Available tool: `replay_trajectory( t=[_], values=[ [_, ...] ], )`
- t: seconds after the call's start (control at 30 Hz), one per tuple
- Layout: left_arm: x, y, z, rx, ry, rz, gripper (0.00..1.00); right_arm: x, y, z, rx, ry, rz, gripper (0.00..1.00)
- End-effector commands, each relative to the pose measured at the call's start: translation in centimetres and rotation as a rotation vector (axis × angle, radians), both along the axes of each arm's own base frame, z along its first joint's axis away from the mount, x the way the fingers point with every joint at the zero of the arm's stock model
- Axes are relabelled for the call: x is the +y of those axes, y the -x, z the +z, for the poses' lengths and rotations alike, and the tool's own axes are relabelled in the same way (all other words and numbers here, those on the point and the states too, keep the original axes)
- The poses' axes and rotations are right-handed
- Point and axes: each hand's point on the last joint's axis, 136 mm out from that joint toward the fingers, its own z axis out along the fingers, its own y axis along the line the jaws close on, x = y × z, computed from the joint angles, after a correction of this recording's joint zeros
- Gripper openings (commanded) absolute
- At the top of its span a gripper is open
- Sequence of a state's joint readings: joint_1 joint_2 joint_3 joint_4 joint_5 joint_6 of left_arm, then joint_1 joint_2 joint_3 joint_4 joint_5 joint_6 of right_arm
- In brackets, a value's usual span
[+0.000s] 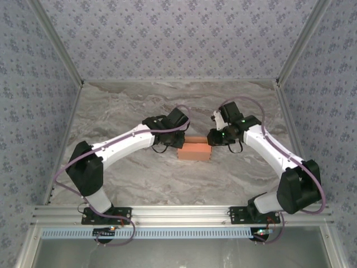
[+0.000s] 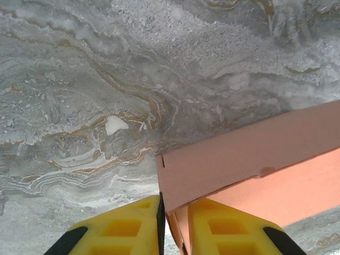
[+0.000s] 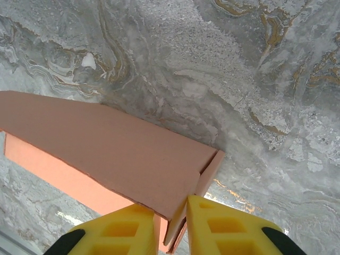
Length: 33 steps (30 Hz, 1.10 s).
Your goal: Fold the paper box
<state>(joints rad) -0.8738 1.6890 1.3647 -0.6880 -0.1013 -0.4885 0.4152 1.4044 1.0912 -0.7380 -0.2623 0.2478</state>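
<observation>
above the centre of the worktop (image 1: 134, 106), between the two arms, sits the paper box (image 1: 194, 152). it is a salmon-orange cardboard piece, partly raised into shape, with its long side running left to right, and it is held up off the surface between the two claws.

in the left wrist view, the left end wall of the box stands between the yellow fingers (image 2: 127, 226) of the left claw (image 2: 174, 212). the claw is narrowed to a slim gap on that cardboard edge. in the right wrist view, the right claw (image 3: 170, 215) is equally narrow and pinches the flap at the right end corner.

recommended procedure for this step, as judged from the current grip:
- hold each end by the flap alone, near its crease.
- turn both flaps inward along the scored lines, at matched pace.
- keep the base level and do not pull the ends apart.
- use light pressure, since thin card is likely to buckle or tear.
</observation>
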Motion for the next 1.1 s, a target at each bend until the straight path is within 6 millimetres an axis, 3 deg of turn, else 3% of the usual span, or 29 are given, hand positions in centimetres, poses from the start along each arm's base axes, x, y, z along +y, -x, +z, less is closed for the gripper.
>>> replay_trajectory(
  t=[0.0,0.47,0.7,0.73,0.87,1.07],
  values=[
    [-1.0,0.8,-0.2,0.042,0.015,-0.014,0.19,0.7,0.0,0.3,0.017,-0.004,-0.003,0.21],
    [0.0,0.8,-2.5,0.035,-0.02,0.005,0.19,0.1,0.8,-1.7,0.045,0.03,-0.006,0.21],
    [0.7,0.4,-3.1,0.011,-0.064,0.016,0.17,-0.1,0.6,-1.0,0.016,0.019,-0.022,0.21],
    [0.8,0.4,-3.2,0.009,-0.068,0.015,0.14,-0.1,0.6,-0.9,0.012,0.017,-0.018,0.2],
    [0.9,0.3,-3.5,0.004,-0.08,0.017,0.14,0.3,1.0,-0.8,0.002,0.0,0.025,0.37],
    [1.0,0.3,-4.0,-0.023,-0.105,0.002,0.14,-0.2,1.3,2.0,-0.16,0.012,0.146,0.5]
  ],
)
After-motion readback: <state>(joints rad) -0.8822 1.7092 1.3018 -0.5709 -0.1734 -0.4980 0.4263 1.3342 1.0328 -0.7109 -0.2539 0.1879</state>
